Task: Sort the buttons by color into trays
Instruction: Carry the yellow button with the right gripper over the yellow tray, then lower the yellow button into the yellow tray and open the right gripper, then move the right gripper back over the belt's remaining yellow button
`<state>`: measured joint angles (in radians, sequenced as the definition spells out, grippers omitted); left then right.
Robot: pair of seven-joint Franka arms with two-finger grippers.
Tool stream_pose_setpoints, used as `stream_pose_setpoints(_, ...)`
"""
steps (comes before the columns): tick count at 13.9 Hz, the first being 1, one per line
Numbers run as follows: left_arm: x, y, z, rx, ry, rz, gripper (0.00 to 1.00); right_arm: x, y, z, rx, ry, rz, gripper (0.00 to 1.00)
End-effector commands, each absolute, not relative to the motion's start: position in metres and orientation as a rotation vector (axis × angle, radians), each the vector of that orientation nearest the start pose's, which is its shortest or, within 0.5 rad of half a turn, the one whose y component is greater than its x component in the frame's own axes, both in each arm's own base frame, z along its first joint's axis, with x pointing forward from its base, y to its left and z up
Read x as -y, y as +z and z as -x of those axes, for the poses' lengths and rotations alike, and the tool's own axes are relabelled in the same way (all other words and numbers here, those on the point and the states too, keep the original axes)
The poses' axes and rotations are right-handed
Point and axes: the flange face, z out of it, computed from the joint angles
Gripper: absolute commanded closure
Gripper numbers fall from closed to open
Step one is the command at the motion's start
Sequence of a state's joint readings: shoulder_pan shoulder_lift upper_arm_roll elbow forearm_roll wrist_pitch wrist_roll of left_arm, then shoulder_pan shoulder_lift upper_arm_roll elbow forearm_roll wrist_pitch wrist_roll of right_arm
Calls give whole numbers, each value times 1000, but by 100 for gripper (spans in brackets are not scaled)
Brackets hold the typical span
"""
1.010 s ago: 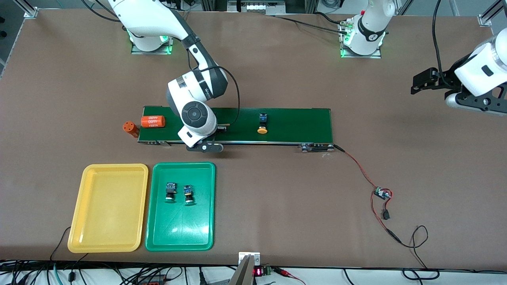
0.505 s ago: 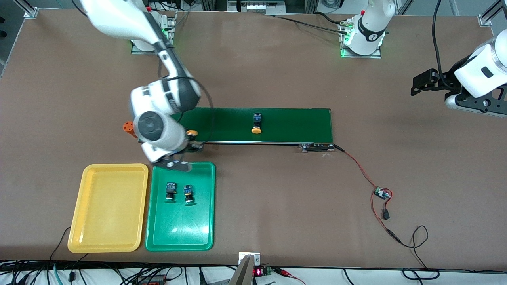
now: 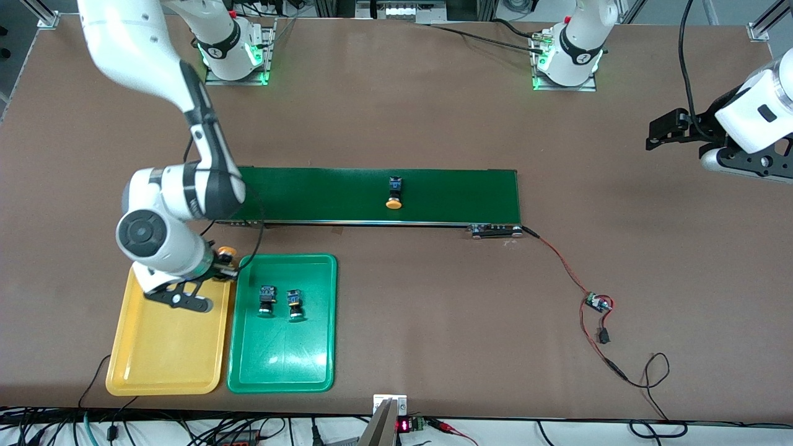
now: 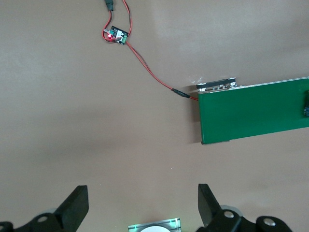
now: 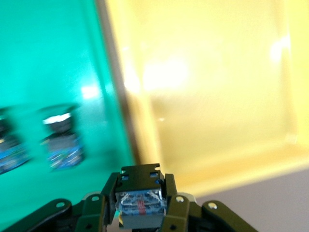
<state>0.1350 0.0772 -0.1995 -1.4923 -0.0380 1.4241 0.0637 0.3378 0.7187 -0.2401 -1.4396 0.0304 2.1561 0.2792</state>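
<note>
The yellow-orange button [image 3: 225, 253] is pinched in the right gripper [image 3: 224, 266], carried in the air over the corner of the yellow tray [image 3: 167, 347] nearest the conveyor, right at the edge it shares with the green tray [image 3: 282, 365]. A second ago that gripper was down at the conveyor belt [image 3: 433, 189]; it has since swung off the belt, passed over the green tray's rim and arrived above the yellow one. I take that to mean the pick is done and only the drop is left for this piece.

The button lies roughly level in the jaws, its long axis running from the blue-and-black body between the fingers out to the orange cap, which points toward the belt. In the right wrist view the body's square end [image 5: 140, 202] faces the camera, clamped narrow between the pads.

Two green-capped buttons [image 3: 267, 300] already sit side by side in the green tray, caps toward the front camera. The other yellow-orange button [image 3: 394, 192] lies on the belt, cap also toward the camera, and it has ridden a little toward the right arm's end.

The left gripper [image 4: 142, 208] waits high over bare table by the belt's motor end, jaws wide and empty.
</note>
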Motion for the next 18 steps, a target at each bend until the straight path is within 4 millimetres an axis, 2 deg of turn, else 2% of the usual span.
stream_pose_setpoints(1, 31, 612, -564, -221, 217, 3136, 0, -71, 253, -738, 21, -183, 3272, 71)
stream_pose_setpoints(2, 32, 611, -564, -224, 219, 3136, 0, -70, 243, -739, 51, -183, 3276, 71)
stream_pose_setpoints(4, 32, 611, -564, -221, 219, 3137, 0, -55, 224, -742, 142, -210, 3276, 70)
stream_pose_setpoints(6, 33, 612, -564, -212, 217, 3136, 0, -54, 217, -746, 170, -282, 3271, 65)
stream_pose_setpoints(8, 35, 612, -564, -214, 214, 3136, 0, -60, 213, -745, 169, -278, 3268, 0)
stream_pose_setpoints(11, 36, 612, -563, -216, 217, 3135, 0, -67, 229, -744, 177, -277, 3258, 0)
stream_pose_setpoints(13, 37, 612, -564, -221, 212, 3135, 0, -70, 249, -738, 149, -180, 3251, 0)
stream_pose_setpoints(14, 38, 614, -566, -223, 183, 3137, 0, -70, 268, -736, 114, -152, 3227, 0)
stream_pose_setpoints(15, 37, 615, -567, -223, 161, 3135, 0, -76, 286, -732, 95, -119, 3200, 0)
stream_pose_setpoints(18, 31, 615, -568, -218, 156, 3138, 0, -115, 329, -709, 103, 34, 3179, 0)
